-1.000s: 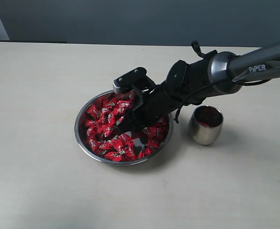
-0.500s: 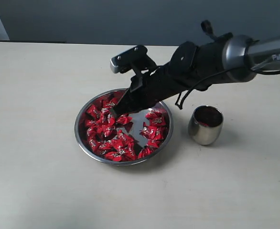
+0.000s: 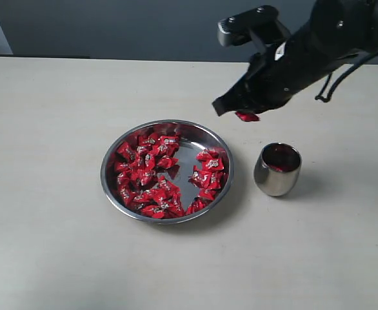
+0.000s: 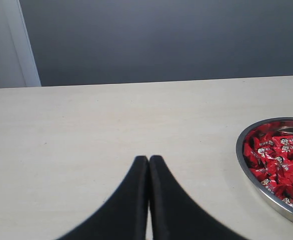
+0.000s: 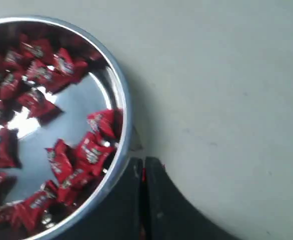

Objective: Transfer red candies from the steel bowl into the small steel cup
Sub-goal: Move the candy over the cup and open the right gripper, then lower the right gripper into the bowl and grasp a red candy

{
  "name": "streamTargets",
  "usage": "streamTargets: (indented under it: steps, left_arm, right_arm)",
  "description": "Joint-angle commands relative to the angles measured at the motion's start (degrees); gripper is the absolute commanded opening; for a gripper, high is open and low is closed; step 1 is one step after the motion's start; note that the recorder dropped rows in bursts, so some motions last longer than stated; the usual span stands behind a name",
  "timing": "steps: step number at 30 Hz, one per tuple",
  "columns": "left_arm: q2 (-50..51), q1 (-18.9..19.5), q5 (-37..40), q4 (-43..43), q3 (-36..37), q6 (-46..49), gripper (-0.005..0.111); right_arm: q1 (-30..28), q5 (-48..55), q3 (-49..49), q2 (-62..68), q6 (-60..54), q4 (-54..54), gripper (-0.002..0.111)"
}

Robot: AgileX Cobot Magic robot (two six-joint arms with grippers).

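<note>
The steel bowl (image 3: 106,184) sits mid-table holding many red candies (image 3: 145,174), mostly on its left side and along its right rim. The small steel cup (image 3: 277,174) stands just right of it, with red showing inside. My right gripper (image 3: 231,108) hangs above the gap between bowl and cup, shut on one red candy (image 3: 247,116); a red sliver (image 5: 143,174) shows between its fingers, over the bowl's rim (image 5: 122,100). My left gripper (image 4: 149,159) is shut with nothing in it, high over bare table left of the bowl (image 4: 241,150).
The pale table (image 3: 60,245) spreads wide around the bowl and cup. A dark grey wall (image 3: 111,26) runs along its far edge. The left arm does not show in the exterior view.
My right gripper closed on a candy in the bowl, then rose and swung right toward the cup, carrying it. The bowl's shiny bottom now shows where the gripper was.
</note>
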Motion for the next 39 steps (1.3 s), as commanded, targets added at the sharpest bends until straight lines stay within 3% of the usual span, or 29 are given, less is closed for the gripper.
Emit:
streamTargets:
  steps: [1,10,13,16,20,23,30,36,39]
  left_arm:
    - [-0.26,-0.35,-0.23,0.15,0.14,-0.13,0.000]
    - [-0.26,-0.35,-0.23,0.15,0.14,-0.13,0.000]
    - [-0.26,-0.35,-0.23,0.15,0.14,-0.13,0.000]
    - [-0.26,-0.35,-0.23,0.15,0.14,-0.13,0.000]
    - [-0.26,-0.35,-0.23,0.15,0.14,-0.13,0.000]
    - [-0.26,-0.35,-0.23,0.15,0.14,-0.13,0.000]
    - [-0.26,-0.35,-0.23,0.15,0.14,-0.13,0.000]
    - [-0.26,-0.35,-0.23,0.15,0.14,-0.13,0.000]
    - [-0.26,-0.35,-0.23,0.15,0.14,-0.13,0.000]
  right_arm:
    - [-4.07,1.53,4.46,-1.04,2.32,-1.80,-0.001]
    - [-4.07,4.76,6.54,-1.04,2.47,-3.60,0.002]
    - [-4.07,5.14,6.54,-1.04,2.47,-4.71,0.019]
    - [-4.07,4.05,6.54,-1.04,2.47,-4.81,0.043]
    - [-4.07,1.59,6.54,-1.04,2.47,-2.98,0.040]
    - [-2.91,-1.15,6.54,-1.04,0.98,4.54,0.037]
    - [3.03,-9.43,6.54,0.86,-21.08,24.62,0.036]
    - [6.82,-13.72,4.55,6.99,-26.50,29.20,0.050]
    - [7.78,-14.04,1.25,10.87,-26.50,29.69,0.050]
